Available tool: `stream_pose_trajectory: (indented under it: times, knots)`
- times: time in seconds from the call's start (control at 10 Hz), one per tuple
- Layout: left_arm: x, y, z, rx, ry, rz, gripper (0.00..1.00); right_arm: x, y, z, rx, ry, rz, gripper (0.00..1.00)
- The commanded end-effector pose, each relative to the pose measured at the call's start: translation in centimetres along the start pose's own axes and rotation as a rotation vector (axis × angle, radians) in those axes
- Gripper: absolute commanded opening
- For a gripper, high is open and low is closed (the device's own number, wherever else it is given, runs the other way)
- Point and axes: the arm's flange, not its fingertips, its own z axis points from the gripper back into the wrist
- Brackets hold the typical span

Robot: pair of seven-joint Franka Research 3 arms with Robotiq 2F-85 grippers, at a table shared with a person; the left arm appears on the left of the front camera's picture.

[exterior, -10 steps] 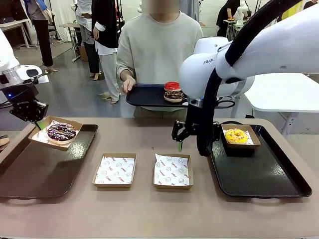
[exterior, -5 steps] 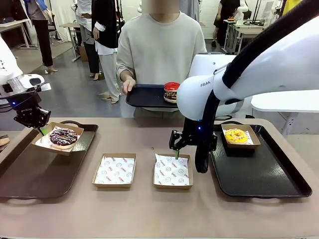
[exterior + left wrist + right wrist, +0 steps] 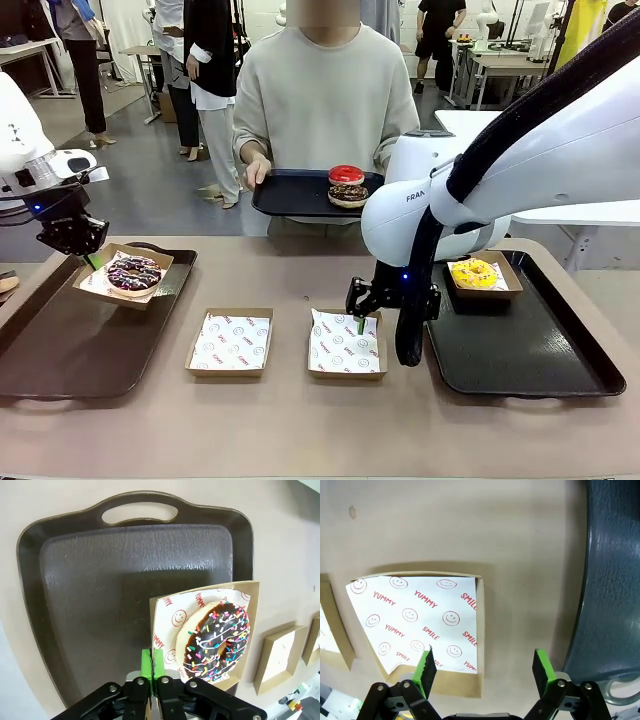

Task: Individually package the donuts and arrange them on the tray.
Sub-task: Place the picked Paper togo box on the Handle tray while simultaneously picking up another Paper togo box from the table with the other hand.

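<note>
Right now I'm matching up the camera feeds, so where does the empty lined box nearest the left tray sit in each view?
Front view: the empty lined box is on the table left of centre, just right of the brown tray.
Left wrist view: the box is at the right edge, below the middle.
Right wrist view: the box is at the left edge, cut off.
Shared landmark: the second lined box, right beside it in all three.

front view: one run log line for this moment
left pincer: shut on donut box | sprinkled donut: in box, over left tray | right pincer: open above empty box | yellow donut: boxed, right tray
</note>
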Motion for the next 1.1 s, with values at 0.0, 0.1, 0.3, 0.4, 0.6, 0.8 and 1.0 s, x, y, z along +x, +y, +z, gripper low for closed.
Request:
stream_pose_trajectory:
  times: [0.0, 0.1, 0.3, 0.4, 0.6, 0.8, 1.0]
  knots:
    - [0.9, -0.4, -0.2, -0.027, -0.020, 0.030, 0.01, 0.2, 0.0, -0.6, 0.010, -0.019, -0.026, 1.00]
    - [1.1, -0.6, -0.4, -0.030, -0.016, 0.039, 0.01, 0.4, -0.1, -0.8, 0.011, -0.021, -0.032, 1.00]
    - [1.7, -0.5, -1.0, -0.031, -0.006, 0.065, 0.01, 0.8, -0.3, -1.5, 0.016, -0.008, -0.039, 1.00]
    - [1.9, -0.6, -1.1, -0.029, 0.000, 0.070, 0.01, 0.8, -0.3, -1.6, 0.014, -0.004, -0.036, 1.00]
    - [2.3, -0.7, -1.8, -0.031, 0.013, 0.084, 0.01, 0.8, -0.2, -1.6, 0.014, 0.002, -0.033, 1.00]
    - [2.7, -0.8, -2.4, -0.035, 0.019, 0.090, 0.01, 0.8, 0.0, -1.6, 0.006, 0.009, -0.025, 1.00]
    - [3.0, -0.8, -3.2, 0.021, 0.032, 0.097, 0.01, 0.8, 0.0, -1.6, 0.007, 0.007, -0.022, 1.00]
